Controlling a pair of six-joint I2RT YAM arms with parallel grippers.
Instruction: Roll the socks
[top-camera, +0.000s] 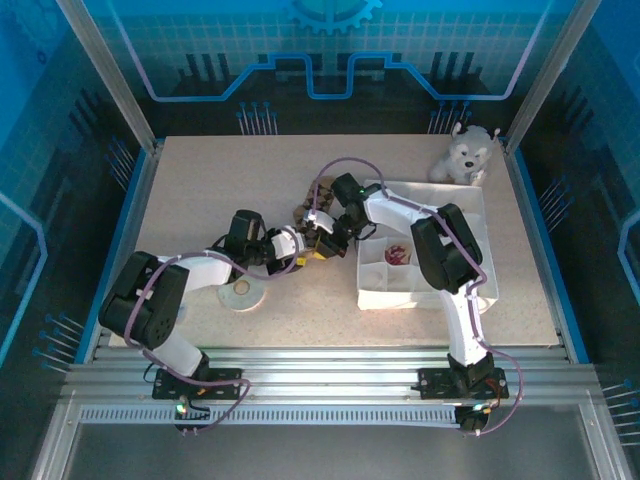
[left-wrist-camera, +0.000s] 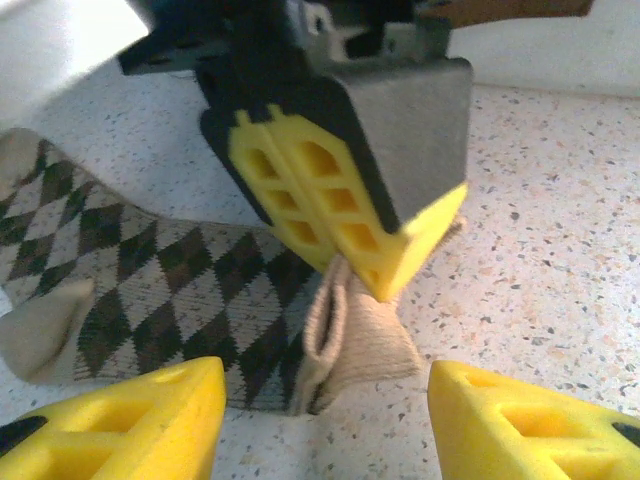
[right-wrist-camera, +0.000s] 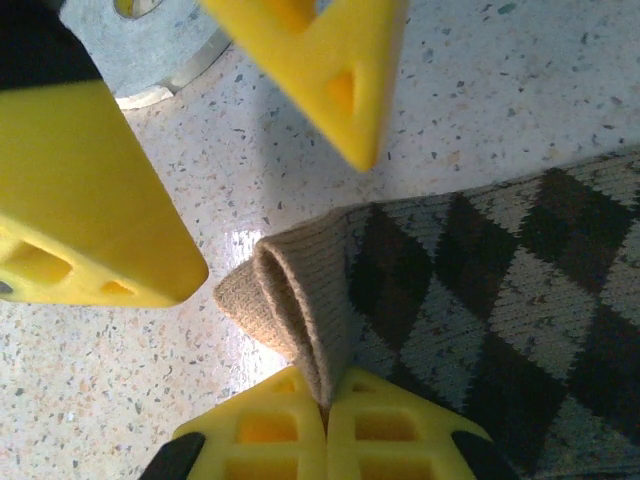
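Argyle sock (right-wrist-camera: 500, 300) lies flat on the bench (top-camera: 220, 180), approx mid-bench, just off the white tray (top-camera: 385, 292) at its 9 o'clock side. The sock's tan ribbed cuff (right-wrist-camera: 290, 300) is folded over on itself.

R gripper (right-wrist-camera: 327, 415) is pressed together, pinching the folded cuff edge btwn its yellow pads. In the L wrist view it hangs in from 12 o'clock w/ pad tips on the fold.

L gripper (left-wrist-camera: 325, 385) is spread, w/ nothing in it. Its fingers (left-wrist-camera: 130, 420) sit at 7 and 5 o'clock of the cuff, apart from the fabric. In the R wrist view they show at 9 and 12 o'clock of the cuff, also clear of it.

The sock body runs off toward 3 o'clock in the R wrist view and toward 9 o'clock in the L wrist view.

In the top view the two grippers meet nearly tip to tip over the cuff. Tape roll (top-camera: 242, 293) lies at 7 o'clock of them, near the L arm. One tray compartment holds a small red-and-tan bundle (top-camera: 397, 255), too small to tell what. Plush dog (top-camera: 462, 155) sits at the bench's 1 o'clock corner, just past the tray.
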